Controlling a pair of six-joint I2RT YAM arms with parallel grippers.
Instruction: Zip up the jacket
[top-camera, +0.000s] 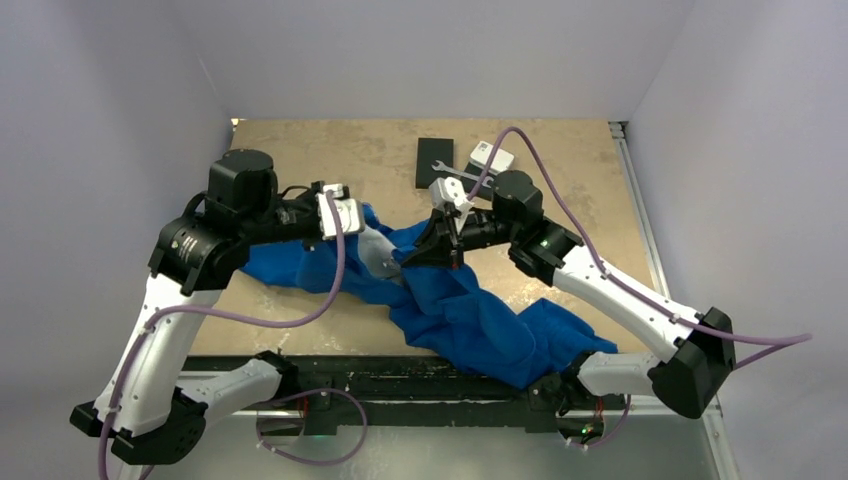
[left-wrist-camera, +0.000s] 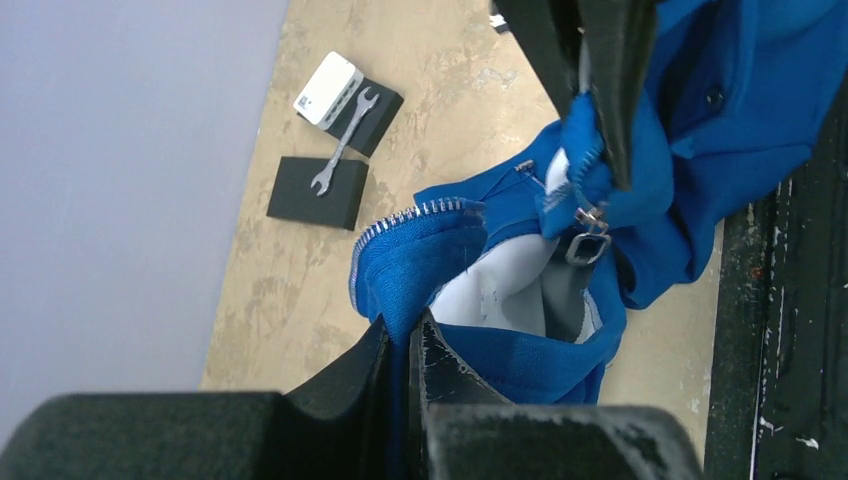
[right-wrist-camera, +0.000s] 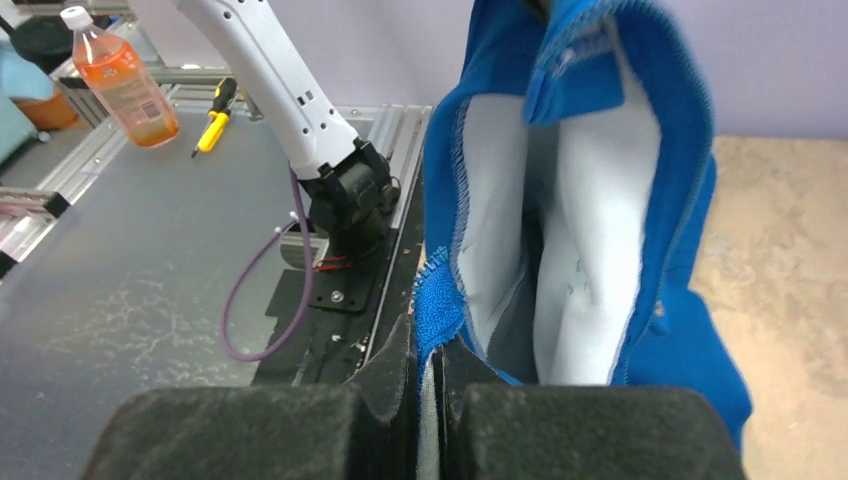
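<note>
The royal-blue jacket lies crumpled across the table middle, its front part lifted between both grippers. My left gripper is shut on a fold of the jacket's blue edge beside the silvery zipper teeth. My right gripper is shut on the opposite front edge, with the white lining open above it. In the left wrist view the right gripper's black fingers pinch the fabric just above the metal zipper slider.
A black block, a silver wrench and a small white box lie at the table's far middle. The jacket's lower end hangs over the near table edge. Off the table, an orange bottle and a yellow screwdriver show.
</note>
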